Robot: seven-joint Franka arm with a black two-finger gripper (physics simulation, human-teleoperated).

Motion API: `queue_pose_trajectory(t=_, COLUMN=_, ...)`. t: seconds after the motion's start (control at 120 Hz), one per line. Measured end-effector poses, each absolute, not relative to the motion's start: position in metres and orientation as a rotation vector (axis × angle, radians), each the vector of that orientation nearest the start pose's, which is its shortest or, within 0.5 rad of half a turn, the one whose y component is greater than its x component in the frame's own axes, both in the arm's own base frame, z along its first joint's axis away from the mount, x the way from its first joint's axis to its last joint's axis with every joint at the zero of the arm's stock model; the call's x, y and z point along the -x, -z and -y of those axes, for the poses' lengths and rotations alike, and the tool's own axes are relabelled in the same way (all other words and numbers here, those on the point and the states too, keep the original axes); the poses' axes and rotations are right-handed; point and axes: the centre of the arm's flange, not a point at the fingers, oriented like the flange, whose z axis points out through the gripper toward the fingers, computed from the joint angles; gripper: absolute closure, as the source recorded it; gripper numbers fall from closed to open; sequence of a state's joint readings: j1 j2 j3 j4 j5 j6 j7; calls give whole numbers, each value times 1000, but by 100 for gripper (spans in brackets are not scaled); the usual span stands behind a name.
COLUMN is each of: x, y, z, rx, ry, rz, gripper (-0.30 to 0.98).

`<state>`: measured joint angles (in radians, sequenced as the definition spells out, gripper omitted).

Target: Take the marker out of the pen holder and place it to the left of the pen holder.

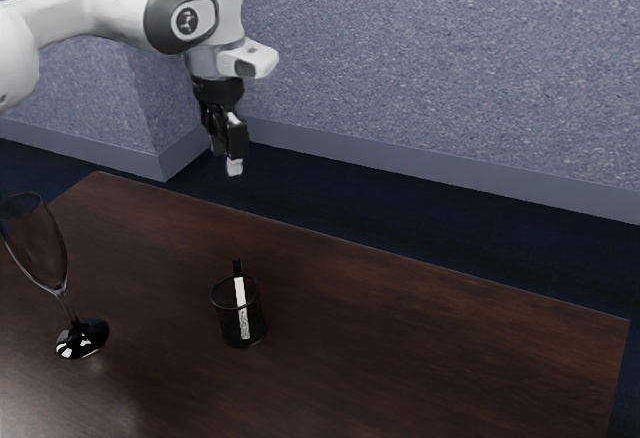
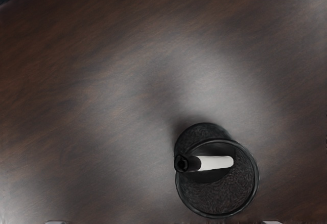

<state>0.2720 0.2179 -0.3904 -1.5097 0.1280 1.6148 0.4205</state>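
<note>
The marker (image 1: pixel 241 308) leans in the holder (image 1: pixel 260 324), below the pincer (image 1: pixel 227 158) and well apart from it. The cup is wider than the marker, so the rim props it at a tilt; its black end pokes up towards the pincer, offering something to grip, while the pale part sits down inside.

The pincer points downward with its fingers spread wide and has hold of nothing, which suits a descent around that raised end. My judgement is that the approach is only starting: the pincer should centre over the black end, go down, close, then lift along the tilt, since a sideways pull could tip the holder.

The holder stands upright on the table (image 1: pixel 420 328). The glass (image 1: pixel 57 280), also lower than the pincer, stands towards the exterior view's left, so a careless swing there could topple it.
</note>
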Motion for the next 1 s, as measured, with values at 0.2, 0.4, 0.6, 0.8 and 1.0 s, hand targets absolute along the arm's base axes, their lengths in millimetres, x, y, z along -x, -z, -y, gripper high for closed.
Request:
queue_pose_trajectory(t=0.2, x=-621, y=-494, z=30, rx=2939, ry=-282, rz=-1016, gripper=8)
queue_pose_trajectory(t=0.4, x=-644, y=-373, z=-18, rx=2991, ry=-563, rz=-1064, gripper=3)
queue_pose_trajectory(t=0.6, x=-664, y=-323, z=-16, rx=3148, ry=-578, rz=-1173, gripper=1)
queue_pose_trajectory(t=0.8, x=-677, y=-305, z=-21, rx=3230, ry=-529, rz=-1291, gripper=0)
queue_pose_trajectory(t=1.0, x=-665, y=-304, z=-19, rx=3242, ry=-631, rz=-1385, gripper=0)
